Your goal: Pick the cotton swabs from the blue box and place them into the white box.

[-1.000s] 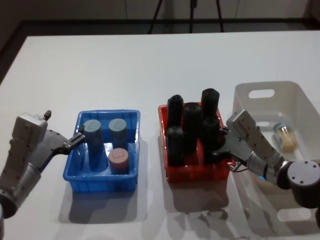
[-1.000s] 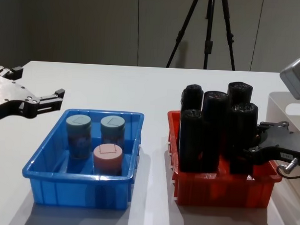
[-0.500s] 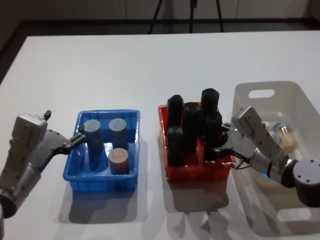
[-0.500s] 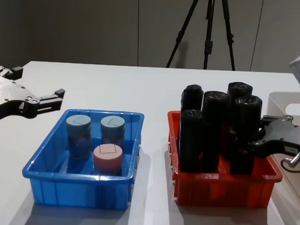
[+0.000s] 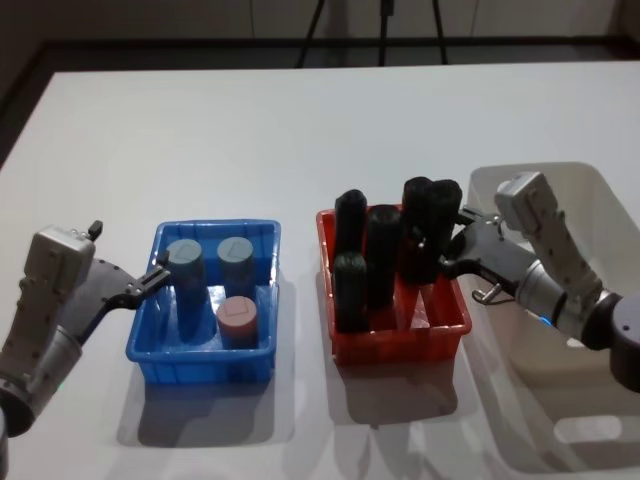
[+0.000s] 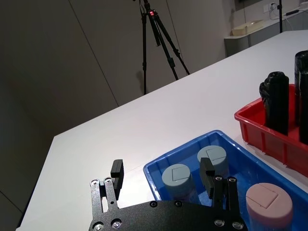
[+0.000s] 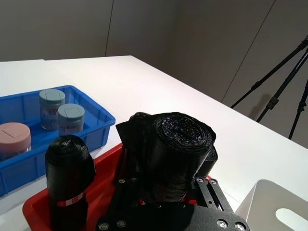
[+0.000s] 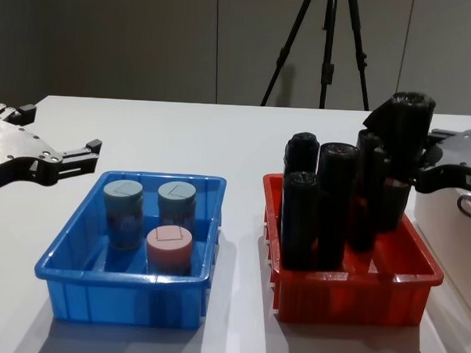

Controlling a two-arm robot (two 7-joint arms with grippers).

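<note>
Three cotton swabs tubs point(image 8: 159, 220) upright in blue box point(image 8: 74, 291), untouched; left gripper point(image 8: 80, 150) spread just beside its rim. Right gripper point(image 5: 445, 245) pinching black roll point(image 8: 397, 152), lifted above red bin point(image 8: 355, 299) beside white box point(image 5: 590, 190); risk: wrong item lands there

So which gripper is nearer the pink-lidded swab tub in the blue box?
Left. The left gripper hangs open at the blue box's outer rim, close to the pink-lidded tub. The right gripper is over the red bin, shut on a black roll.
</note>
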